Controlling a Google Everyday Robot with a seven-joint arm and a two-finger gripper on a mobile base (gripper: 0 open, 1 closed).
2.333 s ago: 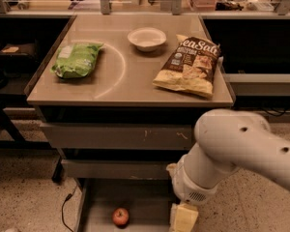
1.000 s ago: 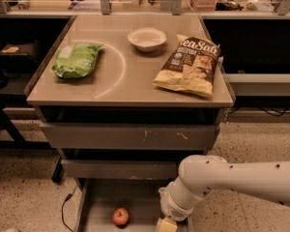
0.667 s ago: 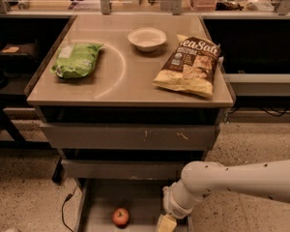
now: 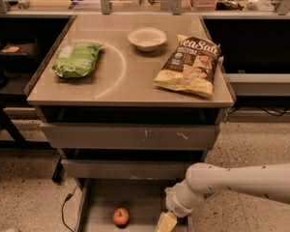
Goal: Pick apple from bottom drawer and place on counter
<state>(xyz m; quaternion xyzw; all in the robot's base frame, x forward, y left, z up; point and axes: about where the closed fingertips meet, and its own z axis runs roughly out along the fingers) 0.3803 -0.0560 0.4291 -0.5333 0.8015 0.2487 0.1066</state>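
Observation:
The small red apple (image 4: 120,216) lies on the grey floor of the open bottom drawer (image 4: 137,199), left of centre. My white arm comes in from the right, and my gripper (image 4: 166,222) hangs over the drawer's right side, about a hand's width right of the apple, not touching it. Only its yellowish top shows; the fingertips are cut off by the bottom edge of the view. The tan counter (image 4: 130,74) with a faint curved white line sits on top of the cabinet.
On the counter lie a green chip bag (image 4: 76,59) at left, a white bowl (image 4: 147,38) at the back and a brown-yellow chip bag (image 4: 189,65) at right. Two closed grey drawers (image 4: 130,137) are above the open one. A cable (image 4: 65,209) lies on the floor at left.
My arm has lowered and stretched out from the right; the gripper has dropped toward the drawer and shifted slightly left toward the apple. The apple has not moved.

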